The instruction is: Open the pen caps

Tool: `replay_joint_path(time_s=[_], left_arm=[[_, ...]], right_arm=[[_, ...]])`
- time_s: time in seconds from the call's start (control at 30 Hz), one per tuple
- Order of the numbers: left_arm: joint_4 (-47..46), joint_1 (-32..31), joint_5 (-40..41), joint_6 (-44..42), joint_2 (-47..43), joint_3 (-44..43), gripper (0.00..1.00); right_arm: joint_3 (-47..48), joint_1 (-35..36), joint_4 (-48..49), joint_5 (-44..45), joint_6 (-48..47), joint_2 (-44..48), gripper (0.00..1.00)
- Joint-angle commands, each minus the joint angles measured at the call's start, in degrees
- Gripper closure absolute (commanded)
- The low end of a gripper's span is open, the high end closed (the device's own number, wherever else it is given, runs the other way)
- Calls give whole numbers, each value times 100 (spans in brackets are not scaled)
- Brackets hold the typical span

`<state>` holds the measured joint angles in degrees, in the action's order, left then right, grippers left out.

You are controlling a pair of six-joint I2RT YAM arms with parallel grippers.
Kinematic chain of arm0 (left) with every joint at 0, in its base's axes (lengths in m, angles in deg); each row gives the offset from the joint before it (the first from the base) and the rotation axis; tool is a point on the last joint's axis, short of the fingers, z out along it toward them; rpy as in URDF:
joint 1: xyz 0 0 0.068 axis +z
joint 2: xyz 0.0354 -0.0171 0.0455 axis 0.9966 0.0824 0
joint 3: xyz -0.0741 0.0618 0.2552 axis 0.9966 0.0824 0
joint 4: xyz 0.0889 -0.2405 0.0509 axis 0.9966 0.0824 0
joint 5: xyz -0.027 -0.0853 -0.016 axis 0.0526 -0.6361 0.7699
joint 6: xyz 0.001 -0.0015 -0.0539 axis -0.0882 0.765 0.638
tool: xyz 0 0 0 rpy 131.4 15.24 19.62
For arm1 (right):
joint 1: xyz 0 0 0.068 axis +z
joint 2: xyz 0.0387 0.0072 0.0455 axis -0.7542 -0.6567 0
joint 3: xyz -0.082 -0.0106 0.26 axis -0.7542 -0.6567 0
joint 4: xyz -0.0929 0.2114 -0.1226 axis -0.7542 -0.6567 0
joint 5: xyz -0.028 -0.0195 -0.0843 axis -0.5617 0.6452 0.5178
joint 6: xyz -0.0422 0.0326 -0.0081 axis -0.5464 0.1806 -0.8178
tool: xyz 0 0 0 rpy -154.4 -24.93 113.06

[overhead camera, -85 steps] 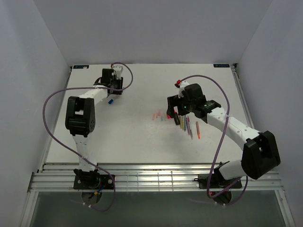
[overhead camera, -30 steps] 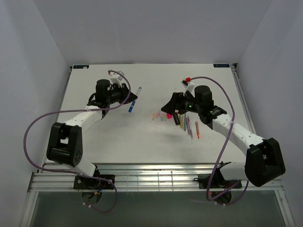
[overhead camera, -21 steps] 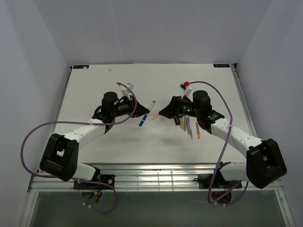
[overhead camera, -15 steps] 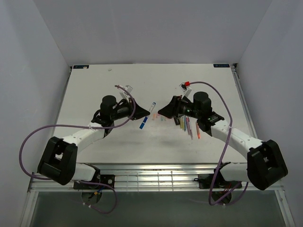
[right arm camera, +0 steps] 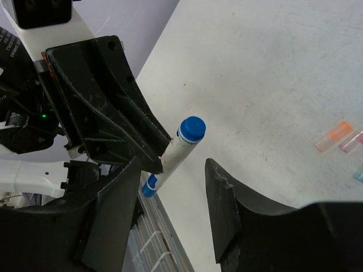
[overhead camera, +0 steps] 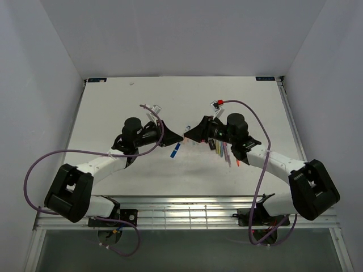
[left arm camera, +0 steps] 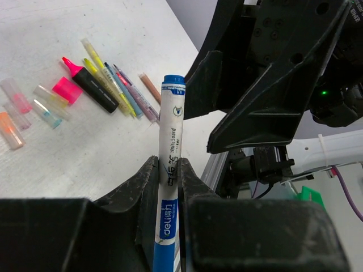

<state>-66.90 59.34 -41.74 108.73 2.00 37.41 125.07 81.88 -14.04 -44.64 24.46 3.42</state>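
Observation:
My left gripper (left arm camera: 168, 164) is shut on the barrel of a white and blue marker (left arm camera: 170, 136), held above the table. In the top view the left gripper (overhead camera: 172, 137) and the marker (overhead camera: 180, 139) are at the table's middle. The marker's round blue end (right arm camera: 191, 128) points at my right gripper (right arm camera: 173, 161), which is open with its jaws on either side of that end, not touching it. In the top view the right gripper (overhead camera: 191, 132) faces the left one closely. A second blue section (right arm camera: 148, 185) sticks out behind the left fingers.
Several pens and highlighters (overhead camera: 223, 150) lie on the table under the right arm. The left wrist view shows a black highlighter (left arm camera: 95, 92), a pink cap (left arm camera: 67, 89) and small loose caps (left arm camera: 17, 110). An orange cap (right arm camera: 333, 136) lies next to a pink one.
My left gripper has carried the marker from the left to the table's middle. My right gripper has swung left to meet it, and its open jaws now flank the blue end.

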Motion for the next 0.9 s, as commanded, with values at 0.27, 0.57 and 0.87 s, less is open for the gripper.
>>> replay_joint_path(time_s=[0.27, 0.57, 0.87], left_arm=[[-289, -245, -73, 169, -393, 169, 100], [-289, -254, 207, -50, -832, 353, 78], [-52, -254, 375, -340, -1289, 810, 55]], right_arm=[[13, 170, 904, 68, 394, -410, 55], [-21, 188, 905, 111, 526, -341, 92], [119, 144, -8, 358, 175, 143, 92]])
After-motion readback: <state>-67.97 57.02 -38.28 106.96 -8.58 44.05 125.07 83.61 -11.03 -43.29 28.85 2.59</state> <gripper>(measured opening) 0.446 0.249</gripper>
